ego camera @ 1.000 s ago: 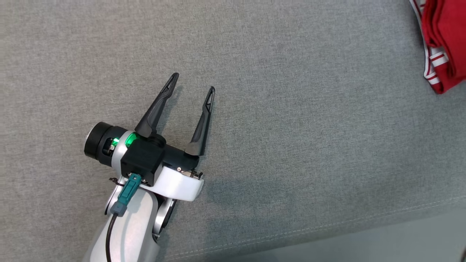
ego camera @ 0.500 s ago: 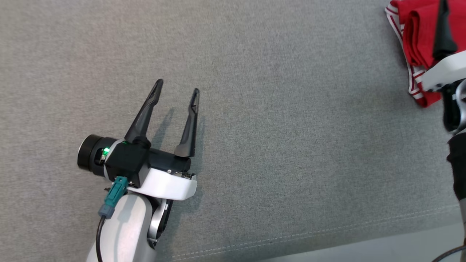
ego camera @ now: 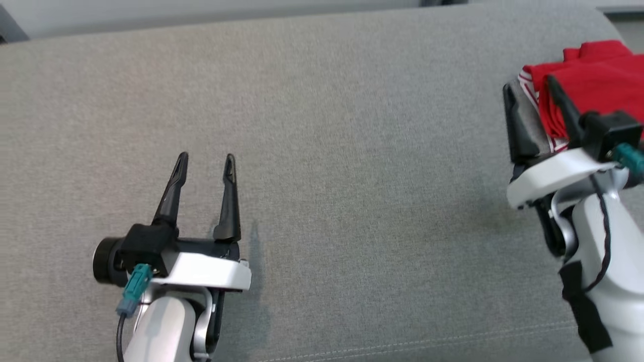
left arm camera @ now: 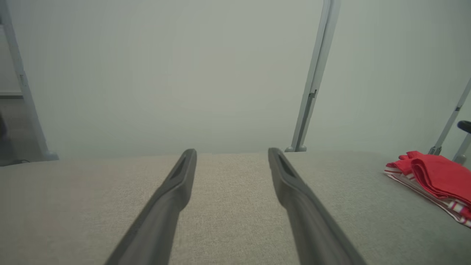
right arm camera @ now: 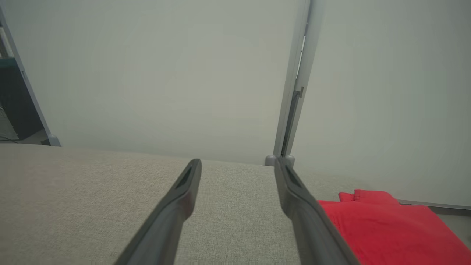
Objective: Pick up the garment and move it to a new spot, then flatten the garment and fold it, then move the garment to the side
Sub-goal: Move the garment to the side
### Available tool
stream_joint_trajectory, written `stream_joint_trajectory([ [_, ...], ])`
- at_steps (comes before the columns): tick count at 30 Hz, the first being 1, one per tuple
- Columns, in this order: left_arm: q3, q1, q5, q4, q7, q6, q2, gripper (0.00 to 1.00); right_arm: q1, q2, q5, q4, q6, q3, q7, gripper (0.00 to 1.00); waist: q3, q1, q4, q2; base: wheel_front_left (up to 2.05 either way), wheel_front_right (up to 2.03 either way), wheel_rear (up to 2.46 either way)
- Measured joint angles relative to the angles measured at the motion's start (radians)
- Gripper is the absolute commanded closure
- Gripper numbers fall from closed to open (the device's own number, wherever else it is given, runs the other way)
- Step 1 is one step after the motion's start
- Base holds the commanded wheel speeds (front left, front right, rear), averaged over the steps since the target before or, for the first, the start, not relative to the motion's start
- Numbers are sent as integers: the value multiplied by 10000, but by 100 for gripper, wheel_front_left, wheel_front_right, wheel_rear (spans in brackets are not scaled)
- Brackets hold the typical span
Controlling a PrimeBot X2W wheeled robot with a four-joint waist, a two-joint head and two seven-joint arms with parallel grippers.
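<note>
The red garment [ego camera: 593, 70] lies folded at the far right corner of the grey upholstered worktop [ego camera: 352, 151]. The left gripper [ego camera: 206, 160] and right gripper [ego camera: 529, 84] have fingers spread and empty. Folding and moving aside appear complete.

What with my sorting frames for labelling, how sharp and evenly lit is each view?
Head view: slightly blurred, more so at the right arm, soft even light, only a faint shadow beside the left claw on the grey fabric. Left wrist view: weave sharp, claw blurred toward the bottom edge, hazy wall behind. Right wrist view: likewise soft near the bottom; the red garment reads as a flat, featureless red.
</note>
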Motion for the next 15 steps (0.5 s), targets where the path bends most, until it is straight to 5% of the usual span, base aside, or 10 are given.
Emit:
stream_joint_trajectory([
  [15, 823, 2021, -476, -431, 2, 272, -6, 0, 3536, 303, 174, -2293, 0, -121, 0, 0, -2137, 0, 416, 0, 0, 0, 0],
])
